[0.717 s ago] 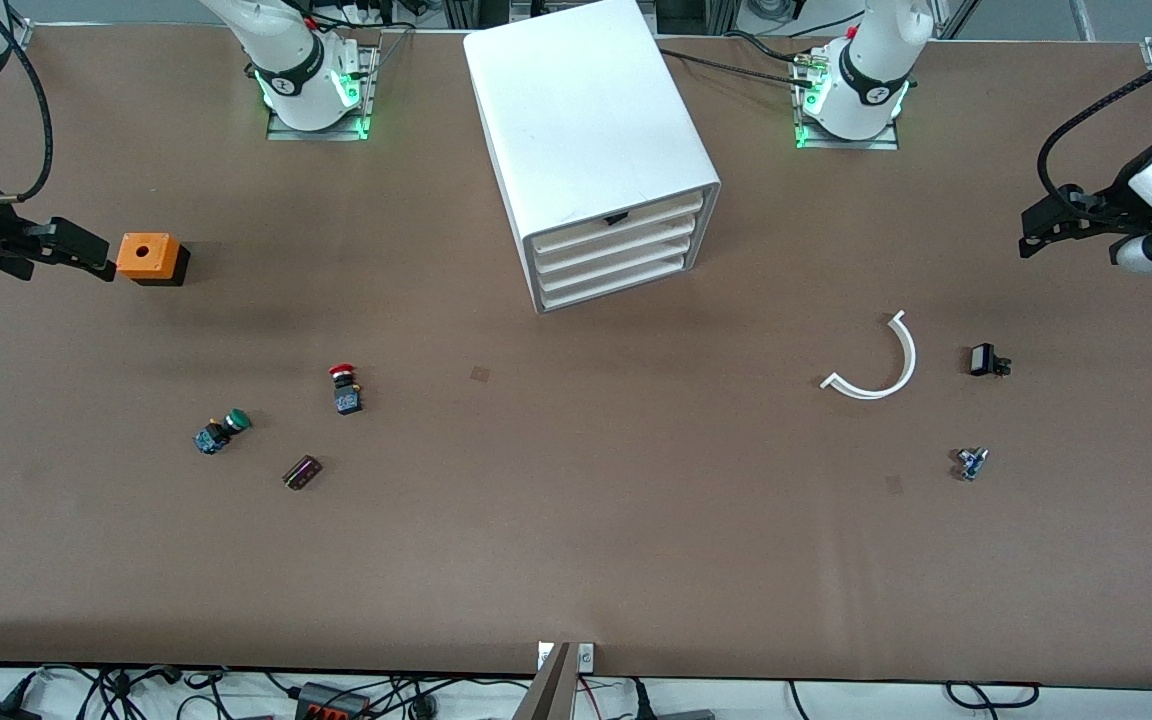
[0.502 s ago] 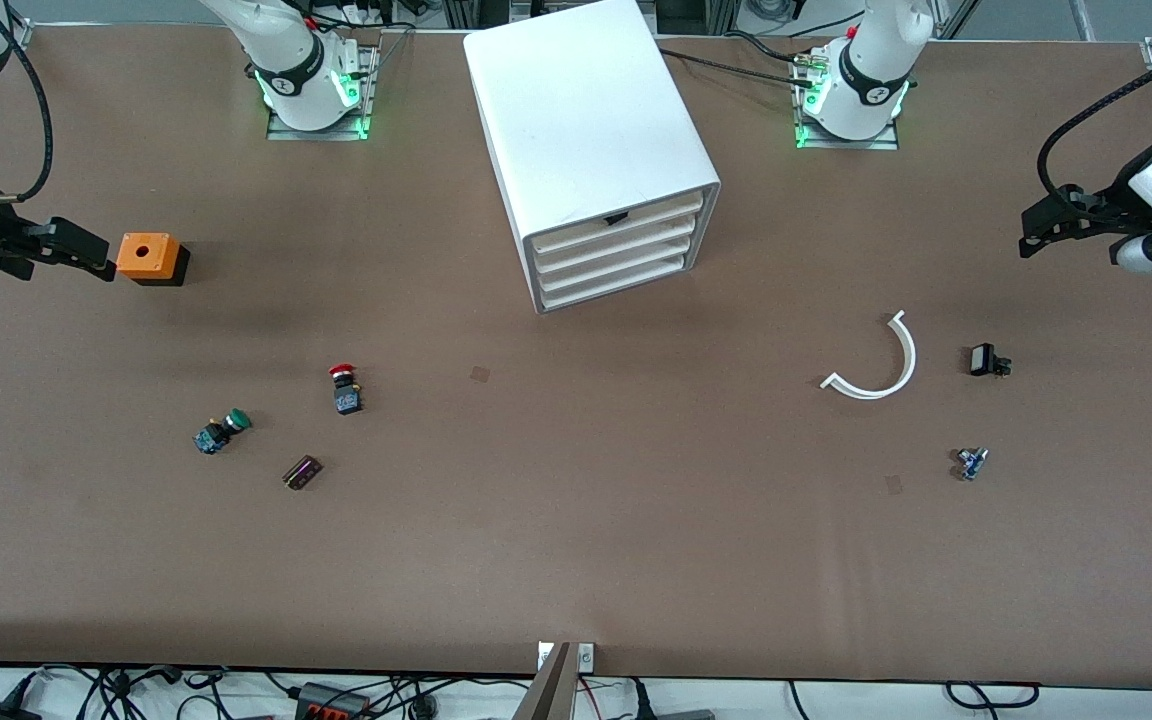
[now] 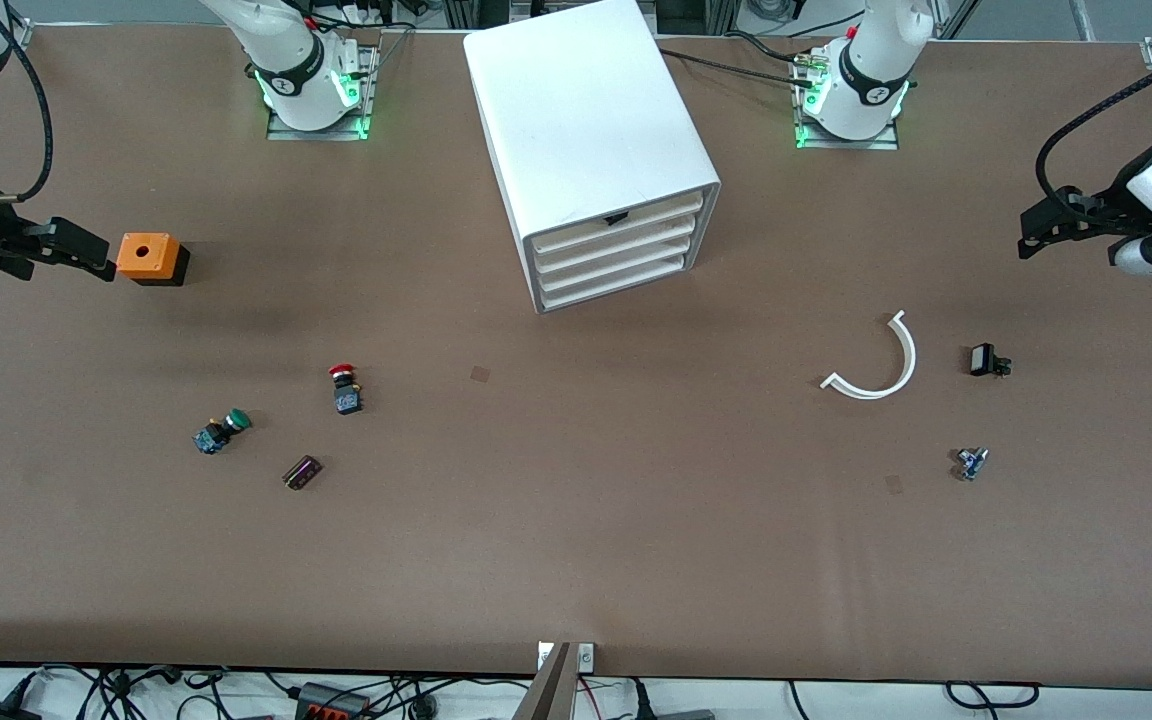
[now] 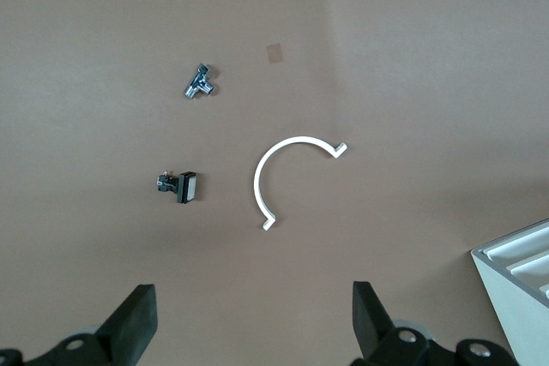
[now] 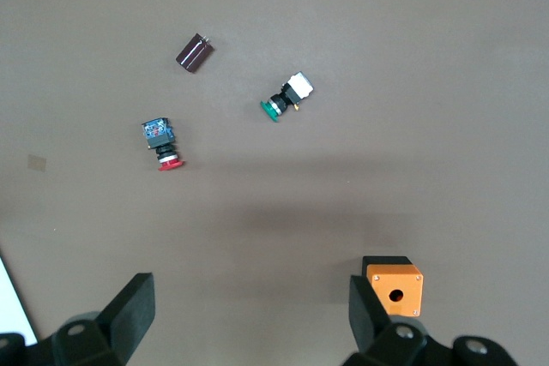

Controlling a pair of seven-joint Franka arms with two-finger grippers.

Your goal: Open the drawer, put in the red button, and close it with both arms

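Two white jointed robot arms with black two-finger grippers hang at the ends of a brown table (image 3: 576, 560), each holding nothing. The left gripper (image 3: 1031, 232) hovers over the left arm's end of the table with its fingers (image 4: 137, 319) spread wide apart; the right gripper (image 3: 86, 255) hovers over the right arm's end, just beside an orange box with a round hole in its top (image 3: 147, 256), its fingers (image 5: 133, 306) likewise released.

Between the two bases stands a white boxy four-drawer cabinet (image 3: 586, 120). The shallow white plastic drawer second from the top (image 3: 616, 240) sits flush with the other three, fully closed. A small dark mark shows at the front of the top drawer.

The small red-capped push button on a black-and-blue body (image 3: 344, 387) lies on its side on the bare table, nearer the front camera than the cabinet and toward the right arm's end. A similar green-capped button (image 3: 221, 431) and a small dark purple cylinder (image 3: 302, 472) lie near it, nearer the camera still.

Toward the left arm's end lie a white plastic semicircular strip (image 3: 876, 362), a small black block-shaped part (image 3: 986, 360) and a small blue-and-silver metal fitting (image 3: 971, 462), all apart from one another.
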